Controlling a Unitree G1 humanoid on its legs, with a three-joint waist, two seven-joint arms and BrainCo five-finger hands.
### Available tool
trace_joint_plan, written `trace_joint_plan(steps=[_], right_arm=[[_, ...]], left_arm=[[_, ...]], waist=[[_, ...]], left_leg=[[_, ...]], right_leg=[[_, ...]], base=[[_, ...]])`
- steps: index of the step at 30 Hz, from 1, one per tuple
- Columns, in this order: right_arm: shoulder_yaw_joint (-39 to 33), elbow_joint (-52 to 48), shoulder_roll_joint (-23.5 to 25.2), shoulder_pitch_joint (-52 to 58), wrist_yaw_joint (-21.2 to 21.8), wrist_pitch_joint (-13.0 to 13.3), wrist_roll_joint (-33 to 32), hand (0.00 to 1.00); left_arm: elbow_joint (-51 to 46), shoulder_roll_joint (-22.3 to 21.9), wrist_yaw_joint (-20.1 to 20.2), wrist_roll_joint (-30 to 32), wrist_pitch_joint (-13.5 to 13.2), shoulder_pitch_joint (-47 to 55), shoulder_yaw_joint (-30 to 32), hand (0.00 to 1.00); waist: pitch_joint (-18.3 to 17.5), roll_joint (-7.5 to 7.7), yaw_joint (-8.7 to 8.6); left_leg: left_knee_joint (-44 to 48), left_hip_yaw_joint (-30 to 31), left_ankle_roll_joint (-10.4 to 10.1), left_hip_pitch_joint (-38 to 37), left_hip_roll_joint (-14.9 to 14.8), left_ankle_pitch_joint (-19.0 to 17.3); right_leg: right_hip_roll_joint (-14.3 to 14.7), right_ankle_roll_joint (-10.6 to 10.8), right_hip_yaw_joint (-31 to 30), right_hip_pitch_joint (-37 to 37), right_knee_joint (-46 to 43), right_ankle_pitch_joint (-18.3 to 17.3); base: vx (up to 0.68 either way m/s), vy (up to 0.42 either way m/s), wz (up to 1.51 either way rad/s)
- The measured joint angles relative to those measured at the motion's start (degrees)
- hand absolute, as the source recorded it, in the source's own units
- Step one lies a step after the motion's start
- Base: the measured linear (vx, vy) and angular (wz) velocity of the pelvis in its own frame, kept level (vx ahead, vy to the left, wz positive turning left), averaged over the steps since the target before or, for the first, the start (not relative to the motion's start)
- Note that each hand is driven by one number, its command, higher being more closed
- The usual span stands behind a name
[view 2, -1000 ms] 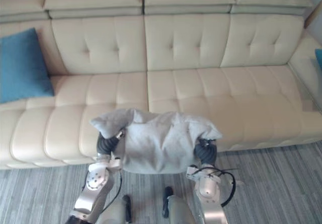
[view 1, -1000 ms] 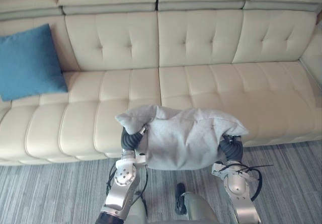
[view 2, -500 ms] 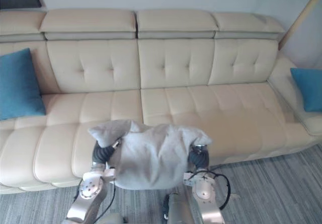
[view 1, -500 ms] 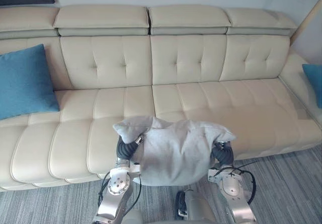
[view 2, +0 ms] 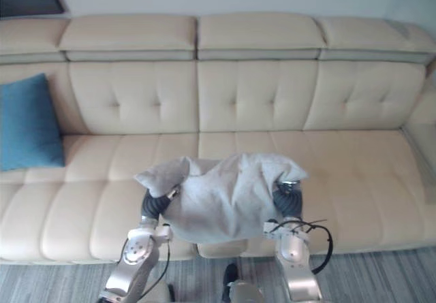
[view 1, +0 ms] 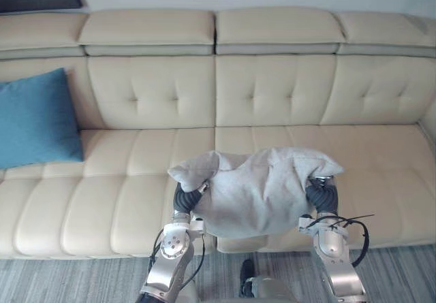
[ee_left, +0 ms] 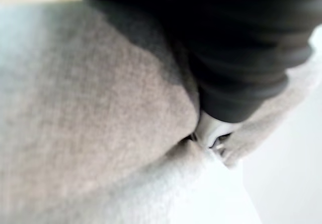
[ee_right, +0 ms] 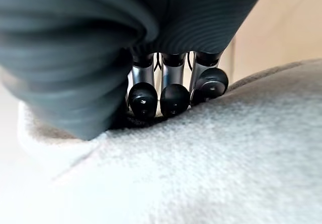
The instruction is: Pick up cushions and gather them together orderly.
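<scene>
We hold the grey cushion (view 1: 262, 190) between 2 hands over the sofa's (view 1: 102, 201) front edge, mid-seat. Our right hand (ee_right: 161, 97) curls its fingers into it; the left hand's (view 1: 184, 197) grip we cannot tell. 1 blue cushion (view 1: 34, 119) leans at the sofa's left end.

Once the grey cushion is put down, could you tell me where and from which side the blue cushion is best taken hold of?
Probably by its free right edge, coming from the front. The blue cushion stands tilted against the sofa backrest at the left end, broad face outward; its right edge and upper corner are clear, so fingers can slip behind there.
</scene>
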State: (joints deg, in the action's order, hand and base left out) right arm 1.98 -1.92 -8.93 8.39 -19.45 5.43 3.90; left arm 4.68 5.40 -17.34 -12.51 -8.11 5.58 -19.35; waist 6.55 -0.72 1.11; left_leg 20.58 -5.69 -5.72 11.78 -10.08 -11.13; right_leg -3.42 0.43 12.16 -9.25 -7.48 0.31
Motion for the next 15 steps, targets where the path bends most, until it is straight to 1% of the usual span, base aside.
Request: trace_joint_plan(steps=[1,2,3,5,8,10,12,14,15], right_arm=[[-0.04,1.74,1.44,0.39,-0.04,-0.61,0.01,1.0],[-0.04,1.89,1.85,0.92,-0.03,-0.92,0.02,1.0],[0.13,1.89,2.51,2.16,0.15,-1.05,0.07,1.0],[0.41,1.92,2.72,2.59,0.55,-1.56,0.59,1.0],[0.4,1.92,2.7,2.37,0.71,-1.58,0.75,1.0],[0.39,1.93,2.61,1.54,0.71,-1.6,1.29,1.0],[0.41,2.76,2.13,-0.85,0.53,-1.59,2.05,1.0],[0.43,6.07,1.4,-7.84,-0.61,-1.68,2.77,1.0],[0.47,6.68,1.38,-9.15,-0.86,-1.68,2.78,1.0]], left_arm=[[0.72,1.14,0.0,0.01,0.03,0.03,-0.24,1.0],[0.87,1.41,0.0,0.02,0.06,0.03,-0.24,1.0],[0.85,2.06,0.01,0.02,0.01,0.03,-0.32,1.0],[0.67,2.77,0.01,0.04,0.01,0.02,-0.4,1.0],[0.41,3.56,0.18,0.05,0.03,0.01,-0.92,1.0],[0.13,4.18,0.22,0.06,0.06,-0.22,-0.96,1.0],[0.03,4.96,0.16,0.1,0.14,-1.91,-0.9,1.0],[0.03,6.02,-0.73,1.09,0.19,-7.21,-0.49,1.0],[0.01,6.23,-1.1,1.25,0.17,-8.12,-0.36,1.0]], waist=[[-0.41,0.79,0.11],[-0.48,1.03,0.13],[-0.65,1.37,0.25],[-0.67,1.36,0.44],[-0.83,1.63,0.65],[-0.98,1.88,0.59],[-1.04,2.14,0.21],[-1.02,2.48,-0.18],[-1.05,2.53,-0.2]], left_leg=[[-2.74,-0.22,0.84,-1.5,1.69,1.13],[-3.77,-0.4,1.12,-2.17,2.29,1.54],[-6.0,-1.04,1.85,-3.31,3.78,2.44],[-8.54,-2.34,2.75,-4.81,5.65,3.27],[-10.94,-4.53,3.46,-6.14,7.11,3.87],[-11.52,-5.11,3.61,-6.38,7.48,3.96],[-11.64,-5.51,3.63,-6.3,7.65,3.98],[-11.62,-5.67,3.71,-5.64,7.78,4.03],[-11.63,-5.74,3.8,-5.35,7.77,4.09]], right_leg=[[-0.72,1.18,-0.62,1.74,2.85,1.43],[-1.21,1.61,-0.65,2.37,3.8,2.02],[-2.44,2.4,-1.14,3.06,5.27,2.92],[-3.92,3.4,-2.61,3.33,6.52,3.84],[-4.89,4.31,-5.13,3.37,8.64,5.13],[-5.06,4.28,-5.84,3.34,9.65,5.66],[-5.1,4.44,-6.53,3.21,10.3,6.19],[-5.15,4.3,-6.87,2.71,10.98,6.79],[-5.13,4.2,-6.96,2.35,10.97,6.93]], base=[[0.05,0.122,-0.07],[0.07,0.157,0.11],[0.08,0.199,-0.01],[0.07,0.176,-0.15],[0.05,0.097,-0.29],[0.06,0.053,-0.21],[0.04,0.025,-0.1],[-0.02,0.0,-0.06],[-0.06,-0.013,-0.04]])
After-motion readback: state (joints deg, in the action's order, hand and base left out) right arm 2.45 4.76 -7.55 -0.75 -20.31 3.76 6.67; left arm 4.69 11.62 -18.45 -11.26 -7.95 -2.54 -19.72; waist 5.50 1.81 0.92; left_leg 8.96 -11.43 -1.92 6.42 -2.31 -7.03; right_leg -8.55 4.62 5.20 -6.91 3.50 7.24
